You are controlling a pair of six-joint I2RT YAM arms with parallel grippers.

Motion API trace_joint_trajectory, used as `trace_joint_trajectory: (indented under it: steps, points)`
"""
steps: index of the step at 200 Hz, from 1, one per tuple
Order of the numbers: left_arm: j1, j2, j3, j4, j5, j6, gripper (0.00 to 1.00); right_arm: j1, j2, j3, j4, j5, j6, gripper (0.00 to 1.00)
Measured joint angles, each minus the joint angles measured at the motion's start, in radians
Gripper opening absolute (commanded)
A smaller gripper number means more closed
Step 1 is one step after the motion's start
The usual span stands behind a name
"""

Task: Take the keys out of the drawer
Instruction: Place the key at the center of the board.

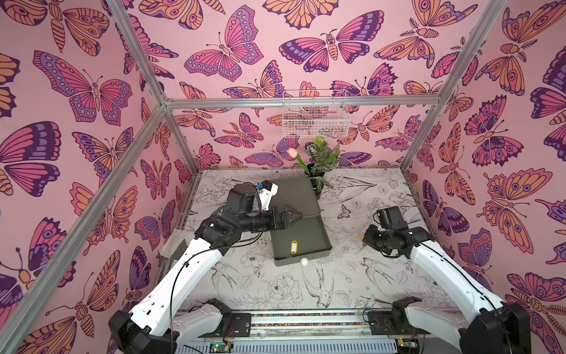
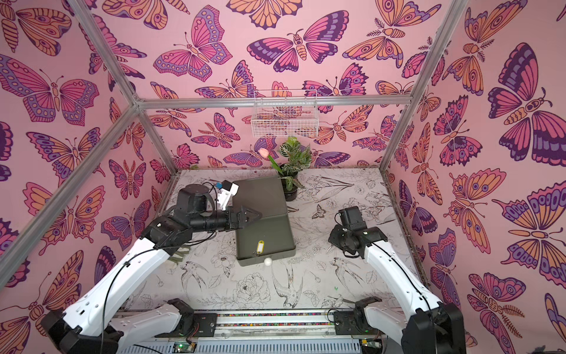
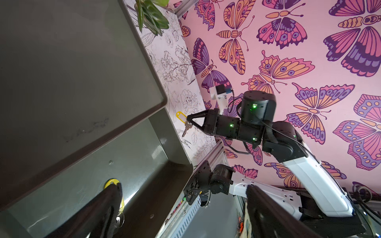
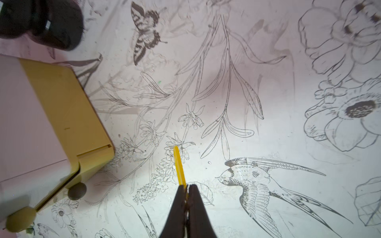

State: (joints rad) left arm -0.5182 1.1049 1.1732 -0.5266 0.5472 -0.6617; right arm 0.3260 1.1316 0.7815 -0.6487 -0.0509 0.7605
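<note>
The olive drawer stands pulled open from its cabinet in both top views. On its floor lie keys with a yellow tag; the left wrist view shows that tag half hidden behind one finger. My left gripper hovers open over the back of the drawer, nothing between its fingers. Right of the drawer, low over the table, my right gripper is shut on a second yellow tag. In the left wrist view that tag's keys hang below the tag.
A potted plant with a pink tulip stands just behind the cabinet. A white wire basket hangs on the back wall. The drawer's white knob sticks out toward the front. Patterned table lies in front.
</note>
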Motion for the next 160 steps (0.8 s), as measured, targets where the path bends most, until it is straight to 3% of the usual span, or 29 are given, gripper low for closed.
trace_joint_trajectory:
  steps: [66, 160]
  points:
    - [0.043, -0.037, -0.018, -0.078, -0.134, 0.029, 1.0, -0.013, 0.181, -0.054, 0.109, -0.044, -0.003, 0.1]
    - [0.108, -0.022, -0.052, -0.103, -0.175, 0.03, 1.0, -0.037, 0.243, -0.087, 0.121, -0.063, -0.018, 0.34]
